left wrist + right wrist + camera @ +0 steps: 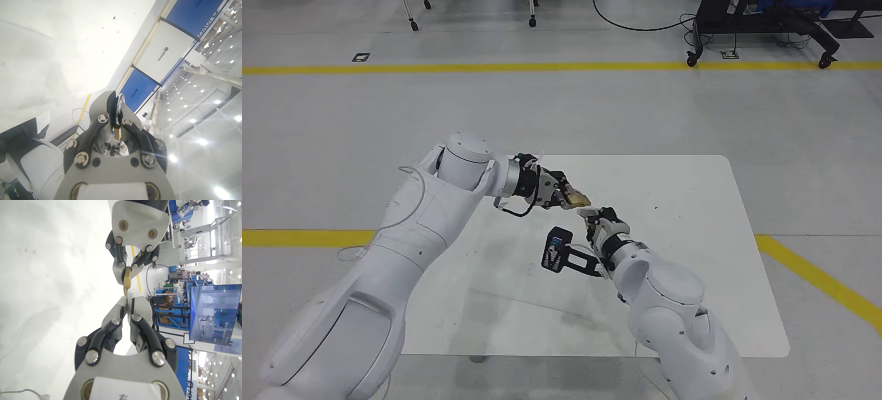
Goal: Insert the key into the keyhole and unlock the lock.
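Left tool (127, 274) clenches lock (127, 281); right tool (129, 298) grips key (129, 308), tip seemingly at the keyhole (126, 288).

You'll see two glossy white arms (422, 215), a thin white cable (423, 183) on the nine-o'clock one, and grippers (127, 300) with black links and silver pins.

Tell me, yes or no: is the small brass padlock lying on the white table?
No, the left gripper holds the small brass padlock in the air above the white table.
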